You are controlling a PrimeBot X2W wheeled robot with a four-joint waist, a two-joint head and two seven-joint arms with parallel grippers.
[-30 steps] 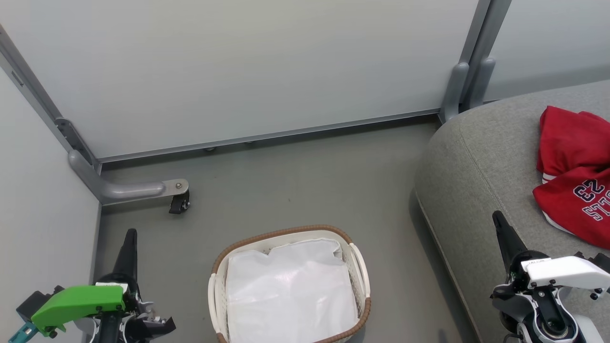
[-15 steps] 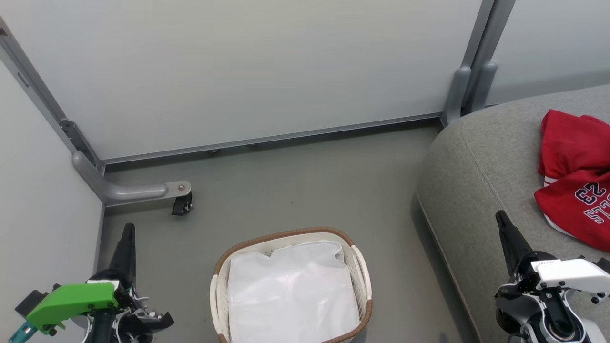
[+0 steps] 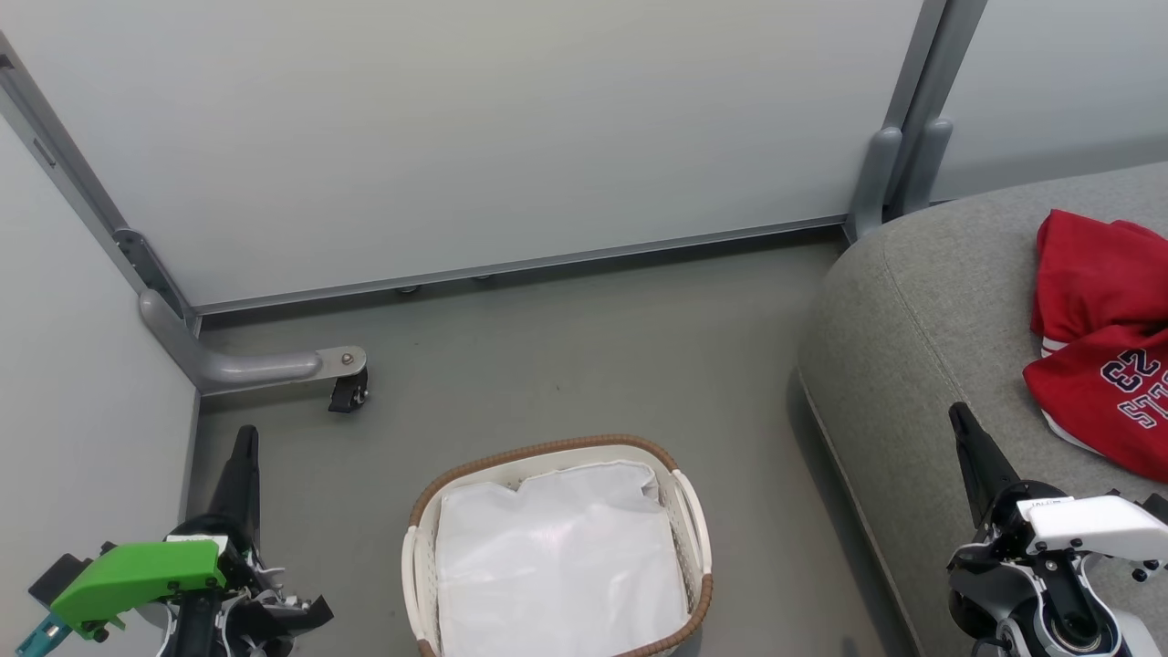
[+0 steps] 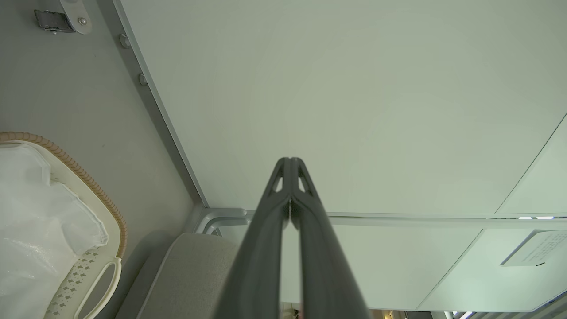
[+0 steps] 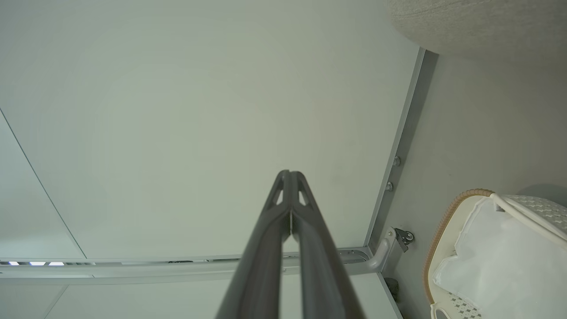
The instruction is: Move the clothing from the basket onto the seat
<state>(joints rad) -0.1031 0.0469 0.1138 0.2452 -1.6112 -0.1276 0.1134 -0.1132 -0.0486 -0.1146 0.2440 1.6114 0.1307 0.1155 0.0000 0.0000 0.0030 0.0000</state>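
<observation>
Left end effector (image 3: 245,436) closed, grey floor (image 3: 566,365), pale panels (image 3: 502,137)

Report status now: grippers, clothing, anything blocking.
Left gripper shut, empty; right gripper shut, empty. Red clothing lies on the grey seat; basket holds its white liner. Nothing seen in the way.

Pale partition panels (image 3: 511,128), grey floor (image 3: 566,365), metal frame (image 3: 228,365)

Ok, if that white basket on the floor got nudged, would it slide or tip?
Probably slide: the basket looks like thin perforated plastic with a white liner inside, so likely light. Its wide, low oval shape makes tipping unlikely on the flat floor.
</observation>
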